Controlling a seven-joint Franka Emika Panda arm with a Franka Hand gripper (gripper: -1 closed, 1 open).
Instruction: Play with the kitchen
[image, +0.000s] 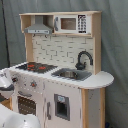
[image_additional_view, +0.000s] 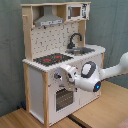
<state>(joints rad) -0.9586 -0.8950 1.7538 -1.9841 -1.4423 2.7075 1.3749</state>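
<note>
The toy kitchen (image: 60, 95) (image_additional_view: 37, 90) of pale wood and white panels stands on a wooden table in both exterior views. On it I see the black-red hob (image: 37, 66) (image_additional_view: 50, 59), the black faucet (image: 84, 59) (image_additional_view: 75, 40), the sink (image: 70, 75) (image_additional_view: 84, 50), the grey hood (image: 39, 30) (image_additional_view: 50, 21) and the microwave (image: 72, 23) (image_additional_view: 77, 11). My gripper (image_additional_view: 62, 76) is pressed up to the knob panel above the oven door (image_additional_view: 62, 98), right by a knob. In the first exterior view only white arm parts (image: 5, 82) show at the first exterior view's left edge.
My white arm (image_additional_view: 107, 74) reaches in from the second exterior view's right, in front of the cabinet. The wooden table (image_additional_view: 107, 107) extends before the kitchen. A grey curtain (image: 114, 45) hangs behind. More knobs (image: 33, 84) sit on the front panel.
</note>
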